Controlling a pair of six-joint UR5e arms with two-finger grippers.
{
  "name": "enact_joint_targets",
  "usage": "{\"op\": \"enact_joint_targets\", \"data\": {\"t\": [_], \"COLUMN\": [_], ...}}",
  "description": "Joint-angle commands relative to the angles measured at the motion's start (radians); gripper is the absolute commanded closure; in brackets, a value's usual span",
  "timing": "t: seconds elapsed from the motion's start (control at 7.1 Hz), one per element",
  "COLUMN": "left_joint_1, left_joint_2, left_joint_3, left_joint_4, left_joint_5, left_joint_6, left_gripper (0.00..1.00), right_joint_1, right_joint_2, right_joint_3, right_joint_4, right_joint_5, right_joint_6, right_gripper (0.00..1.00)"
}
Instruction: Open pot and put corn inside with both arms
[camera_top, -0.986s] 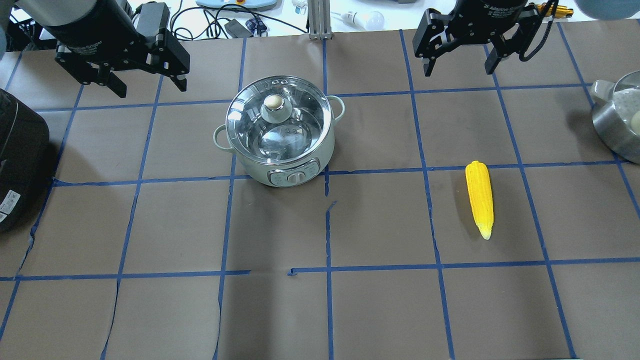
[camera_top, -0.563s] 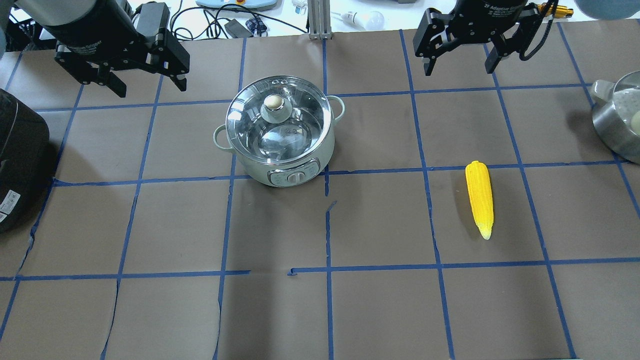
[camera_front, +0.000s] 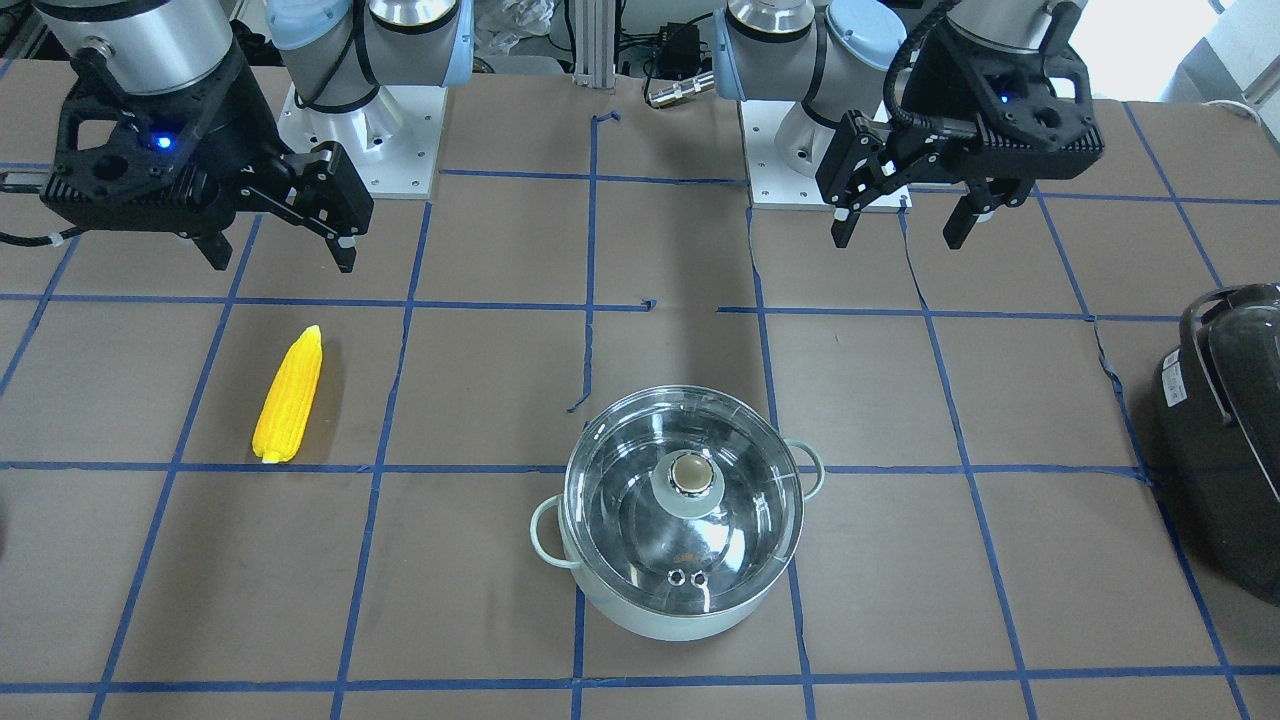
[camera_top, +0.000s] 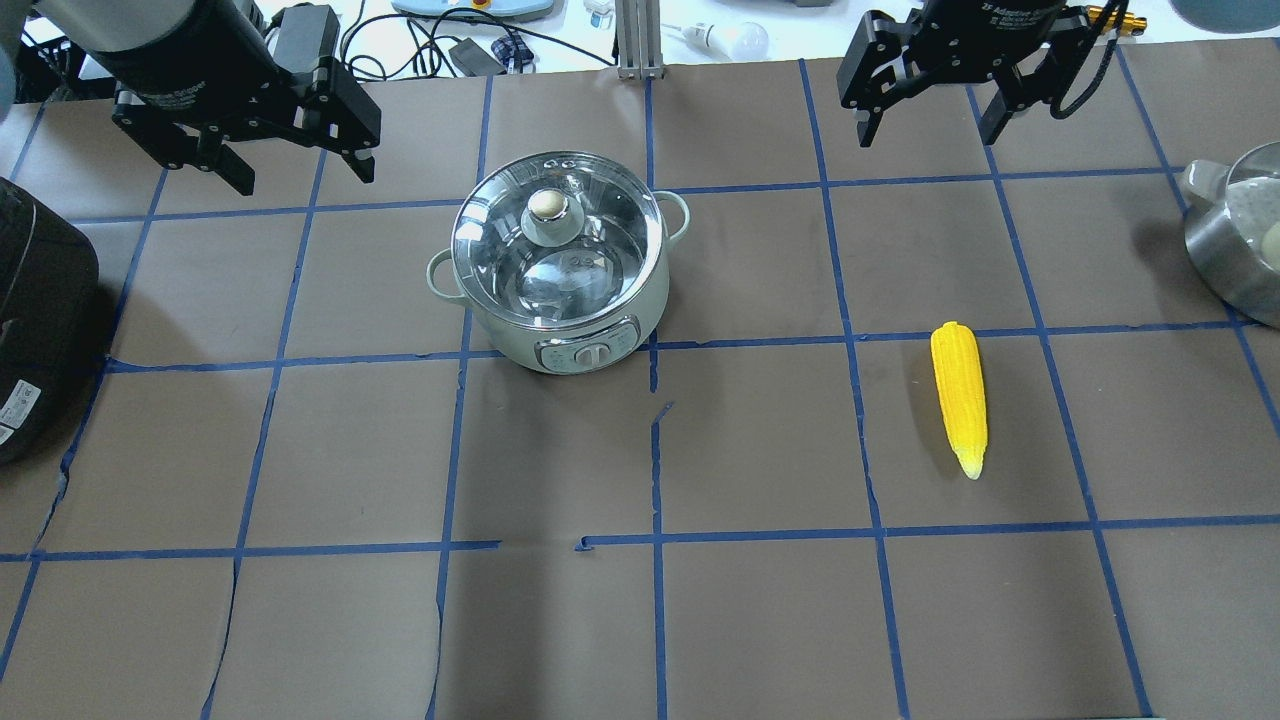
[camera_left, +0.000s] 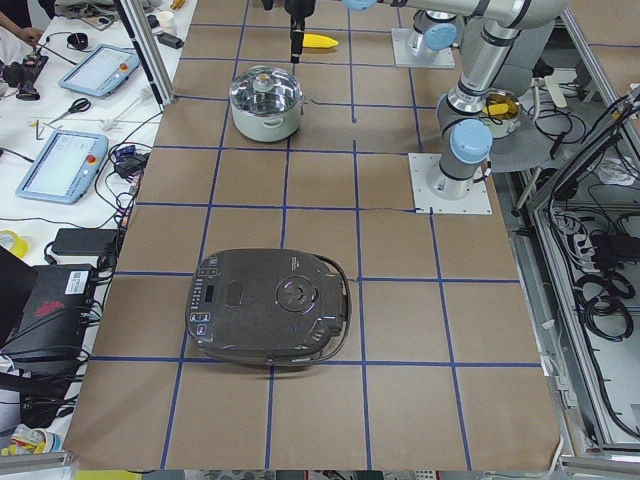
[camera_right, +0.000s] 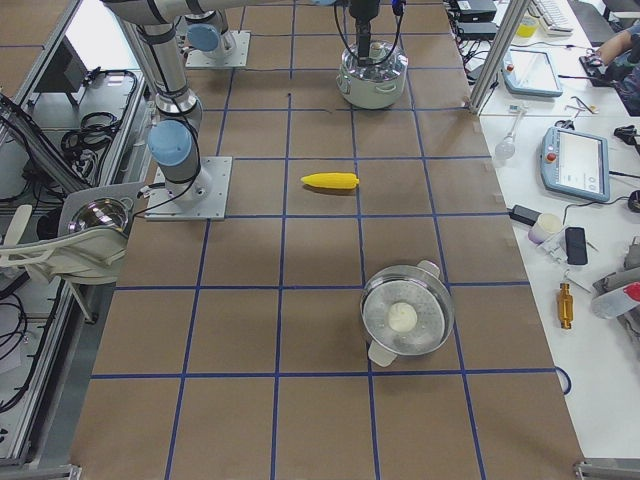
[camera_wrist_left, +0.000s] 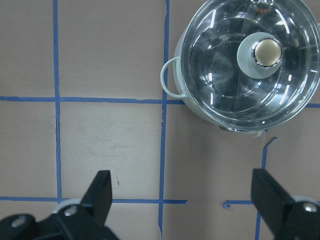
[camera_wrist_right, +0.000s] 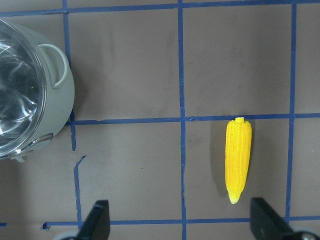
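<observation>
The pale mint-green pot (camera_top: 590, 350) stands left of the table's middle, its glass lid (camera_top: 555, 250) on, with a brass knob (camera_top: 546, 205). It also shows in the front view (camera_front: 685, 600) and the left wrist view (camera_wrist_left: 250, 75). The yellow corn (camera_top: 959, 395) lies flat to the right, also in the right wrist view (camera_wrist_right: 238, 157) and the front view (camera_front: 288, 395). My left gripper (camera_top: 305, 178) is open and empty, raised beyond the pot's left side. My right gripper (camera_top: 928, 135) is open and empty, raised beyond the corn.
A large black appliance (camera_top: 40, 320) sits at the table's left edge. A steel pot (camera_top: 1235, 240) with a white ball inside sits at the right edge. Blue tape lines grid the brown table. Cables and devices lie beyond the far edge.
My right gripper has barely moved. The left gripper, the pot and the corn have not moved.
</observation>
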Motion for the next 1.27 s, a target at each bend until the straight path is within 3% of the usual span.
{"op": "enact_joint_targets", "data": {"t": [0.0,0.42,0.7,0.85,0.99,1.13], "left_joint_1": [0.000,0.000,-0.033,-0.099,-0.144,-0.191], "left_joint_2": [0.003,-0.017,-0.055,-0.096,-0.185,-0.266], "left_joint_3": [0.003,0.011,0.020,0.037,0.046,0.048], "left_joint_4": [-0.002,0.001,0.016,0.033,0.165,0.226], "left_joint_5": [0.003,0.003,0.039,0.061,0.046,0.047], "left_joint_6": [-0.001,-0.010,-0.047,-0.122,-0.175,-0.184], "left_gripper": [0.00,0.00,0.00,0.02,0.02,0.04], "right_joint_1": [-0.004,-0.007,-0.123,-0.177,-0.208,-0.225], "right_joint_2": [-0.001,0.002,0.004,0.005,0.014,0.014], "right_joint_3": [0.000,0.000,0.001,0.006,0.080,0.209], "right_joint_4": [0.000,-0.003,-0.014,-0.008,-0.015,-0.147], "right_joint_5": [0.002,-0.002,0.007,0.004,0.005,-0.012], "right_joint_6": [0.000,-0.002,-0.015,-0.129,-0.208,-0.257], "right_gripper": [0.00,0.00,0.00,0.00,0.00,0.00]}}
